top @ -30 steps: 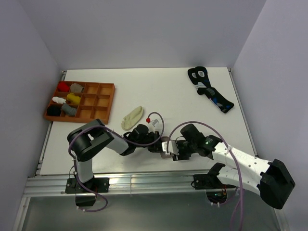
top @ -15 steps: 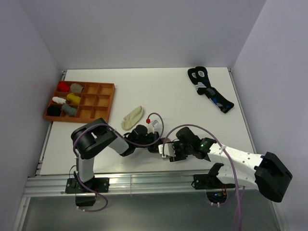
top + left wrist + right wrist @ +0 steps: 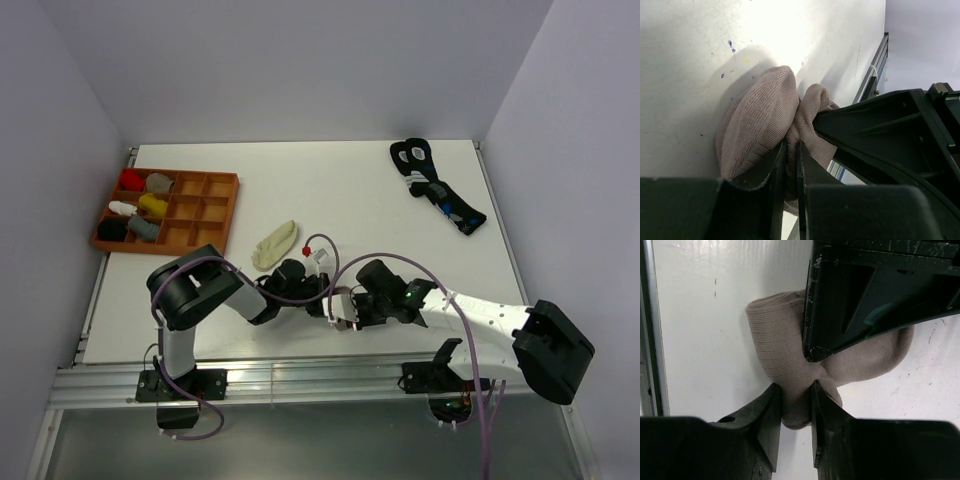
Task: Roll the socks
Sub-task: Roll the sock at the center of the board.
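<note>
The tray [image 3: 214, 212] sat at the rear left of the table [image 3: 330, 190], with sock bundles [image 3: 140, 205] in its leftmost compartments. Just right of the tray lay the shorter sock [image 3: 275, 243]. Farther right of the tray and nearer the front edge lay the bunched sock [image 3: 777, 335]. Well right of the tray, at the back, lay a pair of socks [image 3: 436, 186].

Legible text, labels, numbers: none. Blue-and-white marks on the black socks [image 3: 437, 186], at the far right of the tabletop [image 3: 350, 190], too small to read.
</note>
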You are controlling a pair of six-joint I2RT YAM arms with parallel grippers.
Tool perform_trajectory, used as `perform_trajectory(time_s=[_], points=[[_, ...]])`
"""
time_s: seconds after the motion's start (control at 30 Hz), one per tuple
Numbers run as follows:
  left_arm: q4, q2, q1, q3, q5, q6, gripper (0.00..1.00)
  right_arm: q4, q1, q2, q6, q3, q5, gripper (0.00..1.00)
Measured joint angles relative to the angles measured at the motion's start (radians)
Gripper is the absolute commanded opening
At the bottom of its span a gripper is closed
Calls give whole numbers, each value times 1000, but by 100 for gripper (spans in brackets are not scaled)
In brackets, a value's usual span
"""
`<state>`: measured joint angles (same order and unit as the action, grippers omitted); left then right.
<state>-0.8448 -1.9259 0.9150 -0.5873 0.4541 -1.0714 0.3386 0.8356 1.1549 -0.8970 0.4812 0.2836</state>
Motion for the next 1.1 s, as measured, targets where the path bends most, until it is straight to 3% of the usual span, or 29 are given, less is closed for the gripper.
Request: perform_trajectory(time_s=[0.37,0.77,0.93,1.1], points=[[159,163,-2,49,-114,36,8,-16,14,5,22,12,-8,13],[424,388,-39,130,-246,94,25,10,13,-8,37,12,-85,13],[423,388,-46,132,-251,98,27,39,13,2,39,31,-89,13],[346,283,-47,73,-214,98,25,95,13,41,50,79,-88,13]])
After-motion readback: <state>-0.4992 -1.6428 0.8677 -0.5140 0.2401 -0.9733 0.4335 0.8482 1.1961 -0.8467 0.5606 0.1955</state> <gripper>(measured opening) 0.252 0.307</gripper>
